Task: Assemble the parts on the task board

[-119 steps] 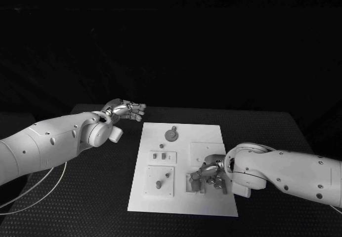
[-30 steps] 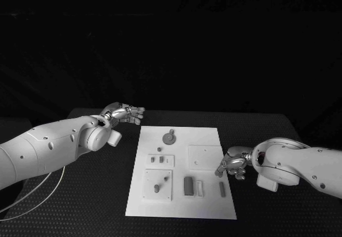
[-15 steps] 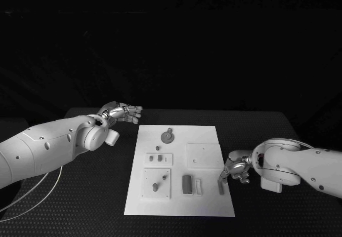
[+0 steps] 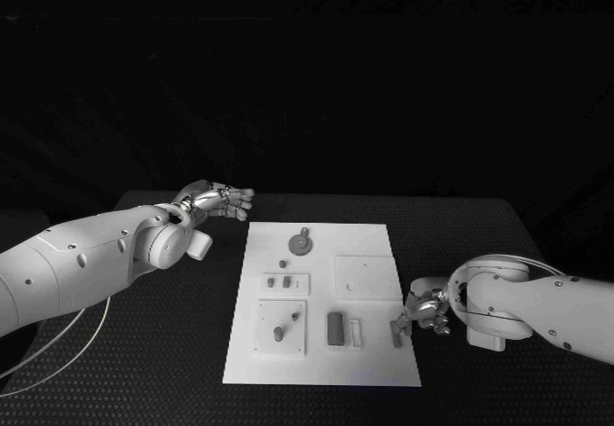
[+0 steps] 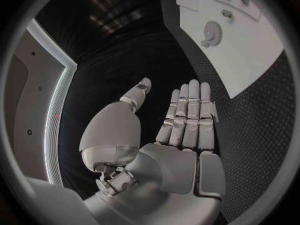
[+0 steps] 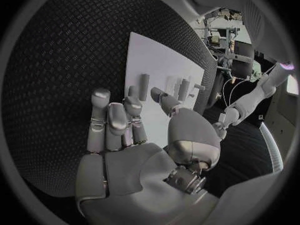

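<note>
we see the board (image 4: 371, 248) mid-table, with a gear (image 4: 301, 243) near its far end and a dark bar (image 4: 336, 328) and a pin (image 4: 398, 332) at the near end. our right hand (image 4: 422, 311) hovers at the board's right edge, just by the pin, fingers apart and holding nothing. our left hand (image 4: 217, 201) sits over the table off the board's far left corner, fingers straight, thumb spread, empty.
</note>
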